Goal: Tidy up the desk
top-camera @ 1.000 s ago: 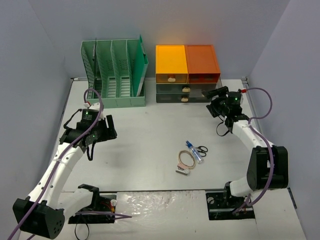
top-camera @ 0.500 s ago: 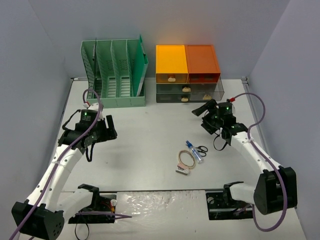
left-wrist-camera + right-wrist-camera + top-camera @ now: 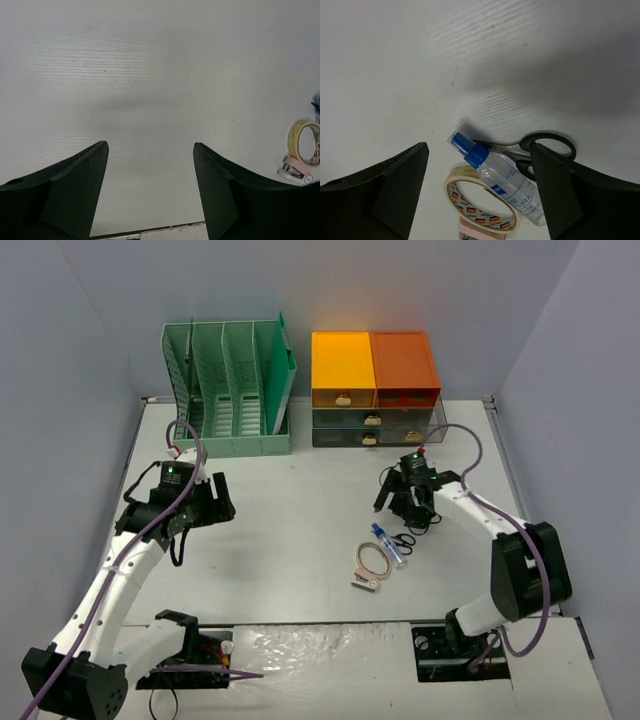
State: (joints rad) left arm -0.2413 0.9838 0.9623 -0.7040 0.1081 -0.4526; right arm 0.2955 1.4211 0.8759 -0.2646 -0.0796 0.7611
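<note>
Off-white, the desk (image 3: 300,500) lay beneath both arms. We saw the left gripper (image 3: 150,145) spread apart and empty above it, the right gripper (image 3: 477,146) likewise over a spray bottle (image 3: 507,182), tape (image 3: 454,192) and scissors (image 3: 547,133).

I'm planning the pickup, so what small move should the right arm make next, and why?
Probably lower the right gripper straight down: its jaws are open with the blue-capped bottle lying between them, across the scissors and beside the tape roll.
</note>
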